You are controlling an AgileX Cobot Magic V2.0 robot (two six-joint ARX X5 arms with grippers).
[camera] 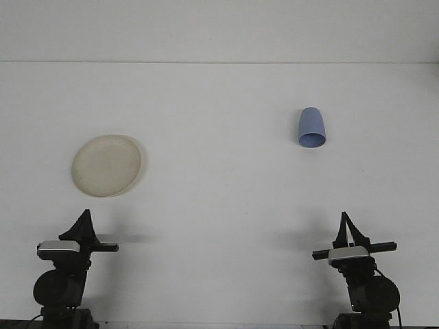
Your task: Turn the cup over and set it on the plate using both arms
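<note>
A: The white table (219, 205) is being viewed from the robot's side, and two things are being shown on it. A round, shallow, cream-coloured plate (107, 164) is lying flat on the left half, and a small blue-lavender plastic cup (311, 127) is being seen on the right half, farther back.

B: The cup is being displayed on its side, it seems: its narrower closed end is pointed away, its wider rim is turned toward the camera. Cup and plate are being kept well apart, with bare table between them.

A: Nothing is being carried on the plate. Now the arms. The left gripper (85, 221) is being held low at the near edge, just in front of the plate, its dark fingers drawn up into a single point.

B: The right gripper (345, 225) is being held the same way at the near right edge, well short of the cup. Nothing is being gripped by either one.

A: Whether those fingers are being pressed together or merely lined up edge-on cannot be told from this angle, on either side.

B: Agreed. Soft shadows are being cast on the table behind both grippers.
</note>
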